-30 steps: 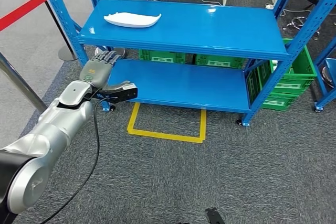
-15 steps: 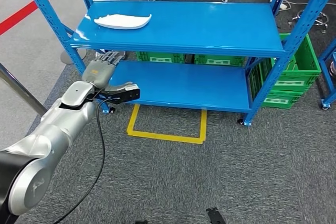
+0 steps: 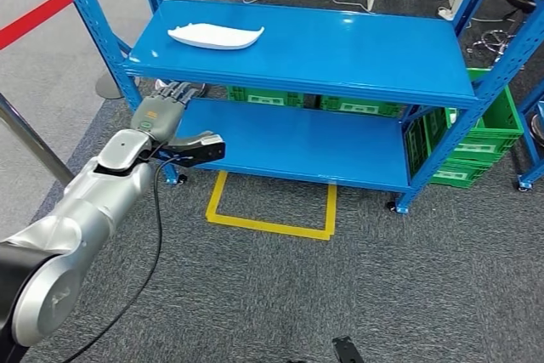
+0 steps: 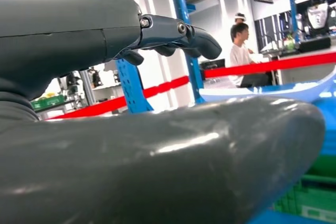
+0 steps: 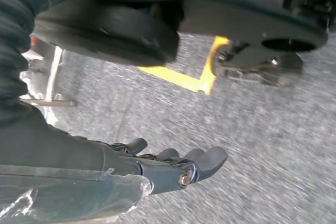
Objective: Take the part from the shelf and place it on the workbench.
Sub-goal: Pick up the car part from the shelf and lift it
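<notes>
A white part (image 3: 216,36) on a bright blue shelf (image 3: 359,48). Green crates (image 3: 478,138), red barrier tape (image 3: 38,19), yellow floor outline (image 3: 273,225) on grey carpet (image 3: 385,295).

the left hand (image 3: 161,110) fingertips are visible just in front of the top shelf (image 3: 359,48) edge.

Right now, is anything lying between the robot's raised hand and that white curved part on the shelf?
Head view: only the blue top shelf's front edge separates left hand from white curved part.
</notes>
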